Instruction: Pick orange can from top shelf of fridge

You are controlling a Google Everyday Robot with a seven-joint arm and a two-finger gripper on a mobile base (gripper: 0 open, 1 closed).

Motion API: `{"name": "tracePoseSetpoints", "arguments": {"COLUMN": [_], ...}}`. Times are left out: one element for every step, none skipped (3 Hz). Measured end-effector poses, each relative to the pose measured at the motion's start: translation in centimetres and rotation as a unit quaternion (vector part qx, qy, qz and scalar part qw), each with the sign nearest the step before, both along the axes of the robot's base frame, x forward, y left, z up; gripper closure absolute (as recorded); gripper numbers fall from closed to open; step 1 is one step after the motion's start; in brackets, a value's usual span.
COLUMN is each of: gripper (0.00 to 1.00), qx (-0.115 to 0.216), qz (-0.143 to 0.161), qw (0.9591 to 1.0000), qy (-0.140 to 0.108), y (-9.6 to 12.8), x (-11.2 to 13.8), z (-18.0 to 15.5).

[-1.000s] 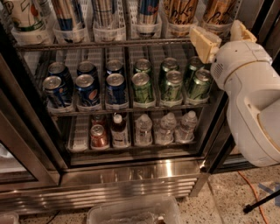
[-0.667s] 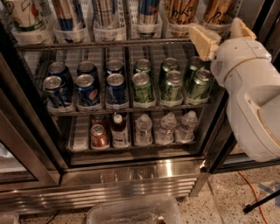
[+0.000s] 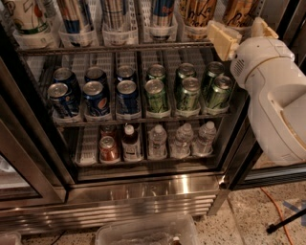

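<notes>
Two tall orange cans with dark script stand at the right end of the top shelf (image 3: pixel 95 48) of the fridge (image 3: pixel 143 191), one (image 3: pixel 197 11) left of the other (image 3: pixel 239 12); their tops are cut off by the frame's upper edge. My gripper (image 3: pixel 243 33) is at the upper right, just in front of the shelf's right end. Its cream fingers (image 3: pixel 222 39) are spread apart, level with the base of the rightmost orange can and holding nothing. The white arm (image 3: pixel 277 100) fills the right side.
Other tall cans (image 3: pixel 114 14) fill the top shelf's left lanes. The rack below holds short blue cans (image 3: pixel 95 98) and short green cans (image 3: pixel 186 93). The lowest rack holds bottles (image 3: pixel 158 141). A dark door frame (image 3: pixel 28 143) stands left. A clear bin (image 3: pixel 148 232) and orange cable (image 3: pixel 277 210) lie on the floor.
My gripper has moved slightly, staying level, toward the right end of the top shelf. The cans have not moved.
</notes>
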State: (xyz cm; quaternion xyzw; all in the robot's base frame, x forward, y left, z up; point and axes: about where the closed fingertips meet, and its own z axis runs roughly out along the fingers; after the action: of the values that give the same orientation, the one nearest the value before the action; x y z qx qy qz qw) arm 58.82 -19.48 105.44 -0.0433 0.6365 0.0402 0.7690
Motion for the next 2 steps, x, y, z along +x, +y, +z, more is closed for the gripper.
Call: {"name": "tracePoseSetpoints", "arguments": {"gripper": [0.27, 0.28], "qx": [0.020, 0.025], "qz": [-0.011, -0.013], "qw": [0.9997, 0.9996], "qy": [-0.004, 0.000], "y": [-1.40, -1.64], "x": [2.96, 3.83], "z": [1.04, 1.10]}}
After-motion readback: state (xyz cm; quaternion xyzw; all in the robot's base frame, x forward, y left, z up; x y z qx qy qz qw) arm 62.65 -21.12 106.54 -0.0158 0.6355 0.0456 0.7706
